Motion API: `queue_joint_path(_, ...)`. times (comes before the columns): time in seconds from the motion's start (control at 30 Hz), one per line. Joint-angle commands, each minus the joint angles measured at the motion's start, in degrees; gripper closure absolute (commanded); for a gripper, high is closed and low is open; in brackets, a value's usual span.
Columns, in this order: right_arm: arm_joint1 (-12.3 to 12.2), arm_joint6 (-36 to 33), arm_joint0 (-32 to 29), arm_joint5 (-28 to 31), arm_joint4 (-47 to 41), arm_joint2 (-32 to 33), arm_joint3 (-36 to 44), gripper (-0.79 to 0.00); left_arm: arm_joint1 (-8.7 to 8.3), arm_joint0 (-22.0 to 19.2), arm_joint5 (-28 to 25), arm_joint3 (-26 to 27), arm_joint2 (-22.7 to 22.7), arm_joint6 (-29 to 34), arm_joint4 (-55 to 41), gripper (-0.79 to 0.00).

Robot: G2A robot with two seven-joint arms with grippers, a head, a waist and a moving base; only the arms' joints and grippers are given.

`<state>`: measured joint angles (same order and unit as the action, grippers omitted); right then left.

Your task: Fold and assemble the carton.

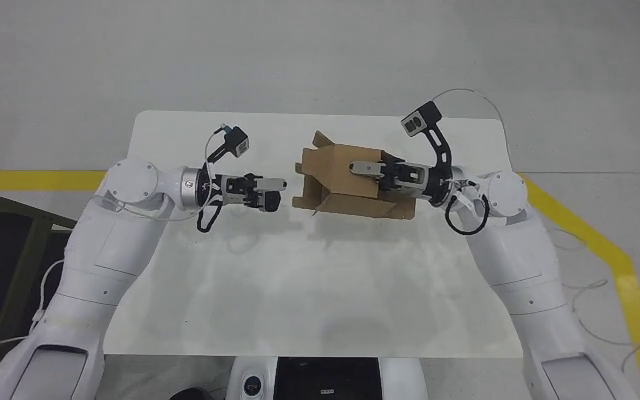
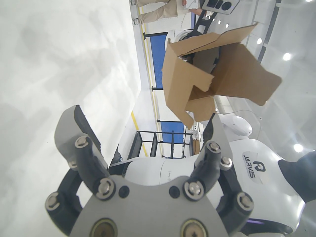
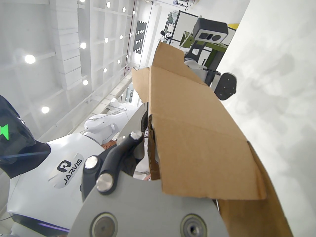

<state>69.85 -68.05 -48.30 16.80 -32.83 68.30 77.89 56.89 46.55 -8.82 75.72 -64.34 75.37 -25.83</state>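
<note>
A brown carton (image 1: pixel 348 185) is held above the middle of the white table (image 1: pixel 300 300), partly unfolded, with its flaps hanging loose. My right gripper (image 1: pixel 385 172) is shut on the carton's right-hand wall. In the right wrist view that wall (image 3: pixel 197 136) fills the space beside one finger (image 3: pixel 143 122), and the other finger is hidden behind the cardboard. My left gripper (image 1: pixel 272 192) is open just left of the carton, a small gap away from its nearest flap. The left wrist view shows its fingers (image 2: pixel 81 124) spread wide, with the carton's open end (image 2: pixel 197 80) ahead.
The table's near half, in front of both arms, is bare white surface. Its far edge runs just behind the carton. A yellow floor line (image 1: pixel 40 180) passes on both sides of the table.
</note>
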Motion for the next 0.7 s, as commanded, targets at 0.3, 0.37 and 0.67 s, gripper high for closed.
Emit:
queue_joint_path(0.3,0.26,0.78,1.15,0.82,-0.63,-1.19,-0.28,0.000,0.99,-1.18,0.11,-1.23,3.47,0.07,-0.58,-0.785)
queue_joint_path(0.37,0.34,0.94,1.21,1.06,-0.65,-1.62,-0.45,0.000,1.12,-1.53,0.09,-1.32,3.74,0.08,-0.83,-0.785)
queue_joint_path(0.67,0.87,1.23,1.72,1.61,-1.37,-3.90,-0.79,0.000,1.65,-2.23,0.36,-2.15,4.57,0.47,-3.24,-0.785)
